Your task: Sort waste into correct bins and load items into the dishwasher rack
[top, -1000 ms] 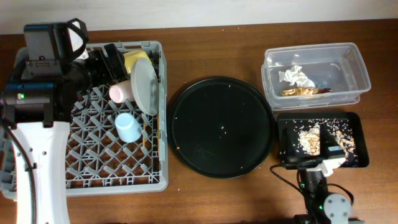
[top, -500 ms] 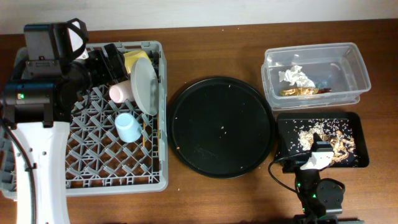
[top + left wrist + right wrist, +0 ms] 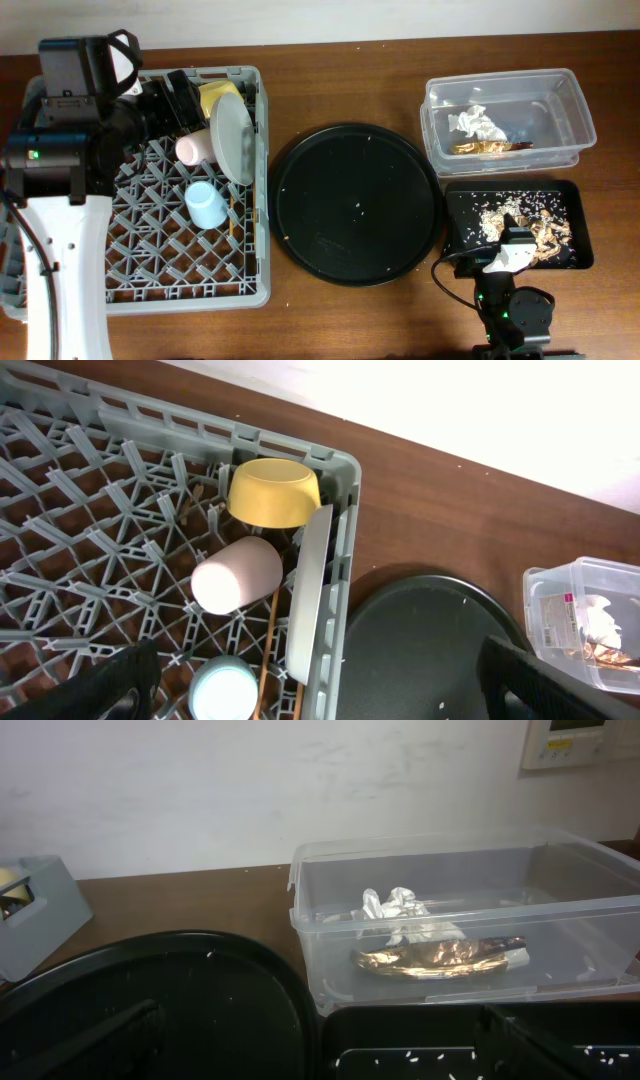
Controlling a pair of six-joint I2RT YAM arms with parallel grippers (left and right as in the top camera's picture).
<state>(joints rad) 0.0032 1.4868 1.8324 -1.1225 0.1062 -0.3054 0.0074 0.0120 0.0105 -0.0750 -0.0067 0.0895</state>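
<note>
Wooden table (image 3: 330, 325): plate (image 3: 232, 140), yellow bowl (image 3: 218, 97), pink cup (image 3: 192, 149), blue cup (image 3: 205, 205) in dishwasher rack (image 3: 190, 292), frame left, beneath left gripper (image 3: 320, 690), spread, empty. Tissue (image 3: 400, 910), foil wrapper (image 3: 440, 957) in clear tub (image 3: 300, 895), straight ahead of right gripper (image 3: 320, 1045), spread, empty.

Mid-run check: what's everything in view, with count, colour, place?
dishwasher rack: 1, grey, left
bowl: 1, yellow, rack's far corner
plate: 1, grey-green, upright in rack
pink cup: 1, pink, rack
blue cup: 1, light-blue, rack
chopsticks: count unclear, wooden, rack
round tray: 1, black, centre
tub: 1, clear, far right
tissue: 1, white, tub
foil wrapper: 1, gold-brown, tub
rectangular tray: 1, black, near right
food scraps: scattered, beige, rectangular tray
left gripper: 1, black, open above rack
right gripper: 1, black, open facing tub
</note>
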